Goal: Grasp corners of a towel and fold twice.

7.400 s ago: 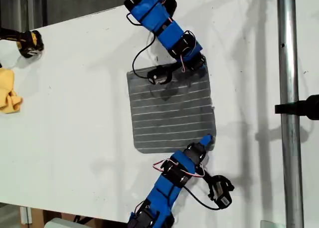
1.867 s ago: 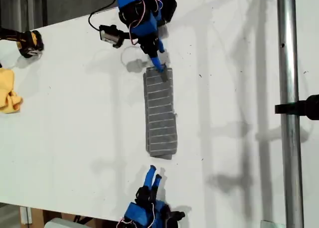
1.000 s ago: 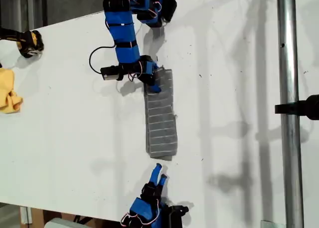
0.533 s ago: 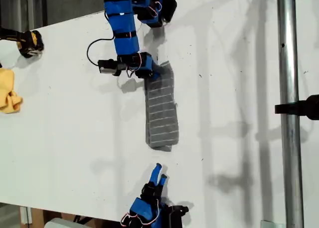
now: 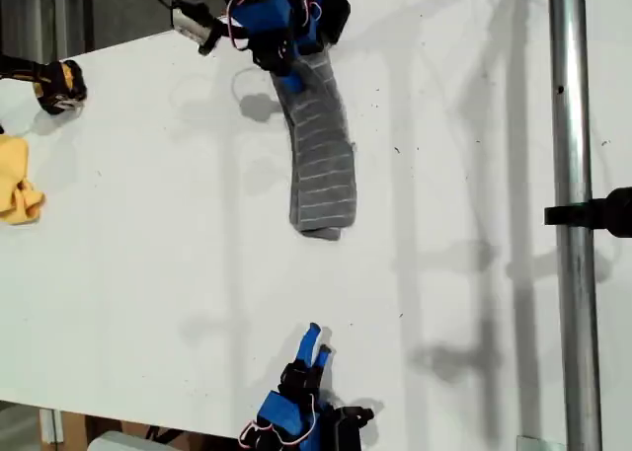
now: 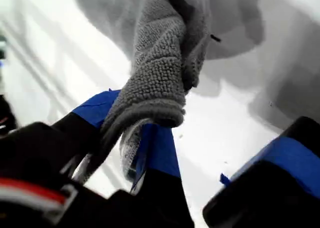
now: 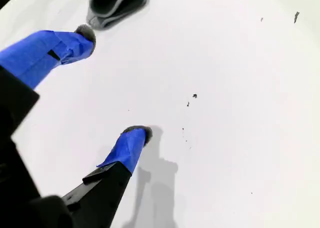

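While my first hand pinches one end of the towel and holds it raised at the far side of the surface, the folded strip slopes down to its other end, resting mid-surface. My second hand hovers with fingers spread (nothing between them) near the near edge, apart from the towel.

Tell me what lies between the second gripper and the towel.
Nothing: in the exterior view only bare white table separates my open second gripper from the near end of the towel. The second wrist view shows the same bare stretch.
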Available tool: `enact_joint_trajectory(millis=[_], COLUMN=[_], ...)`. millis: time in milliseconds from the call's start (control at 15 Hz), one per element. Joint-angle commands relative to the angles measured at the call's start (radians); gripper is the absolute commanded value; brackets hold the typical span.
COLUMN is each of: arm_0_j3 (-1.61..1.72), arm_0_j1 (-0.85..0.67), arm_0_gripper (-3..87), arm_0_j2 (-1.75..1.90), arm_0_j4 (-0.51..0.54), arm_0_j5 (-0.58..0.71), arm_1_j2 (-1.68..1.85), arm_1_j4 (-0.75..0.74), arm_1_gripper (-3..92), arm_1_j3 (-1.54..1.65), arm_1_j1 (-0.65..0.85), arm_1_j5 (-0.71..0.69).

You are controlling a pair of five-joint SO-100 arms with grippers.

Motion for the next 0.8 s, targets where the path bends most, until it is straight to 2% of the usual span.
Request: enact_joint_trajectory(millis=[0, 67, 200, 267, 467, 733], arm_0_j3=[-0.055, -0.057, -0.055, -0.055, -0.054, -0.054], arm_0_j1=[0.017, 0.026, 0.032, 0.031, 0.031, 0.032], arm_0_gripper=[31.4, 31.4, 31.4, 31.4, 31.5, 31.6], arm_0_j2=[0.008, 0.008, 0.008, 0.008, 0.008, 0.008], arm_0_j4=[0.008, 0.011, 0.012, 0.012, 0.012, 0.012], arm_0_j5=[-0.014, -0.021, -0.029, -0.028, -0.025, -0.028], arm_1_j2=[0.098, -0.040, -0.554, -0.818, -1.491, -1.804], arm_1_j4=[-0.026, -0.144, -0.449, -0.551, -0.552, -0.551], arm_1_gripper=[-0.1, -0.1, -0.1, -0.1, -0.1, -0.1], arm_1_j3=[0.023, 0.037, -0.100, -0.216, -0.775, -1.083], arm_1_j1=[0.023, 0.018, -0.006, -0.012, -0.029, -0.025], arm_1_j5=[0.005, -0.008, -0.074, -0.109, -0.249, -0.299])
